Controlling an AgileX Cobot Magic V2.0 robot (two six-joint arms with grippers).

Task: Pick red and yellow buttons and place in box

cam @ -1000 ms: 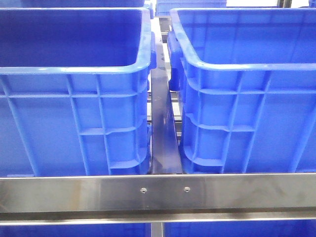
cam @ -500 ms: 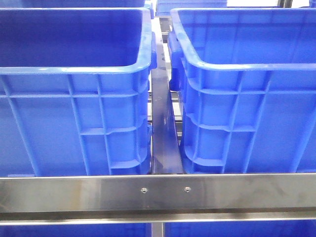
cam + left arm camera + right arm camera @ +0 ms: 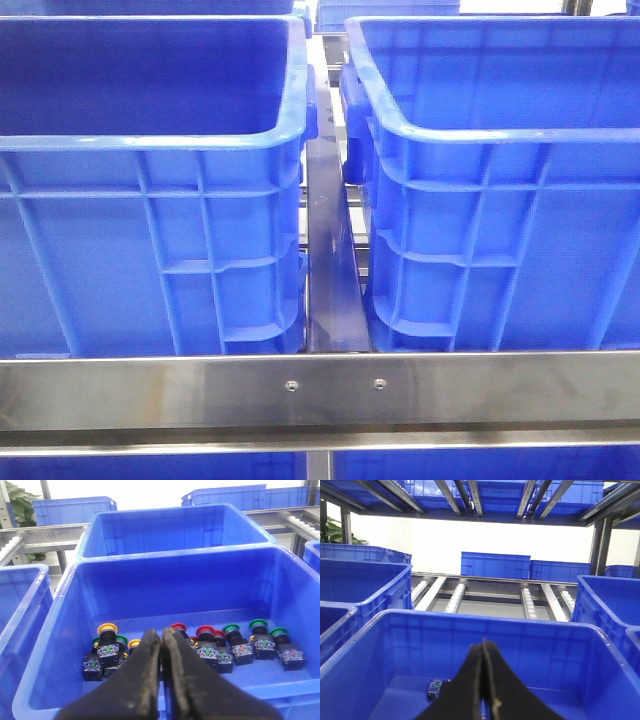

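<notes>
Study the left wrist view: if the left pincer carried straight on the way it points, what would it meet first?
Probably the row of push buttons on the floor of the blue crate, around the red-capped ones just beyond the shut left pincer. Depth is hard to judge here.

We see two large blue plastic crates side by side, the left crate and the right crate apart, with a dark metal strip between them and a steel crossbar before both. Under our left wrist, a row of small round-capped push buttons lies in a blue crate, another blue crate behind it.
</notes>
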